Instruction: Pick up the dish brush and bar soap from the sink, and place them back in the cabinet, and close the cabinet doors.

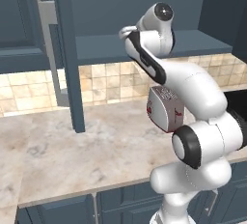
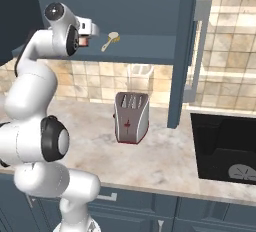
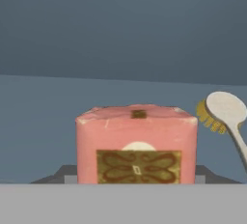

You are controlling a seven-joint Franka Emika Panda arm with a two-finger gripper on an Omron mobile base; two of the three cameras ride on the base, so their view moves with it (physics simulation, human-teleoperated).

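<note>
In the hand view the pink-red bar soap (image 3: pixel 136 143) stands between my gripper's (image 3: pixel 136 177) dark fingertips, just above the cabinet's blue-grey shelf (image 3: pixel 43 121). The gripper is shut on it. From the right base view the gripper (image 2: pixel 89 34) reaches into the open cabinet (image 2: pixel 145 43) with the soap (image 2: pixel 84 41) at its tip. The dish brush (image 2: pixel 111 40) lies on the shelf just to the right of the soap, and in the hand view its cream head (image 3: pixel 224 109) points up. Both cabinet doors (image 2: pixel 185 51) (image 1: pixel 19 20) stand open. The black sink (image 2: pixel 225 146) is at the lower right.
A red-and-silver toaster (image 2: pixel 131 117) stands on the beige marble counter (image 2: pixel 165 166) under the cabinet. The open right door with its silver handle (image 2: pixel 197 51) hangs above the sink's left edge. The left door's edge (image 1: pixel 70 63) reaches down toward the counter.
</note>
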